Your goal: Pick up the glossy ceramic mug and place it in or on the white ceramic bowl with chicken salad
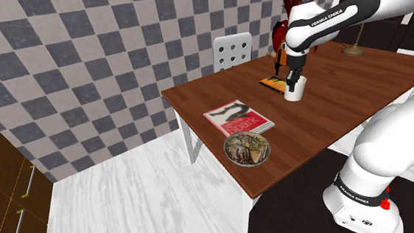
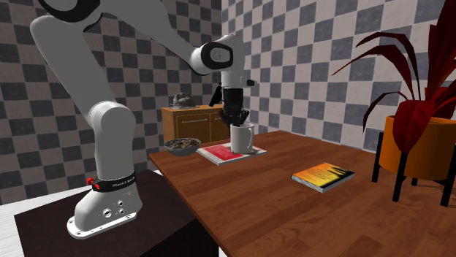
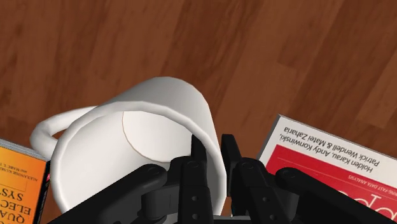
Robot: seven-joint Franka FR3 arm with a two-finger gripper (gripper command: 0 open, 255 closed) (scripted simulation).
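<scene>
Your white mug (image 1: 295, 92) is held in the air above the table, between the orange book (image 1: 273, 82) and the red magazine, and is pinched by one wall at the rim. It looks tilted in the wrist view. On the way to the salad bowl (image 1: 269, 149), at about 7 o'clock in the shoulder view, it could swivel or slip and clip the red magazine (image 1: 239, 118). The gripper (image 3: 214, 151) is nearly closed, with one finger inside the mug and one outside.
</scene>
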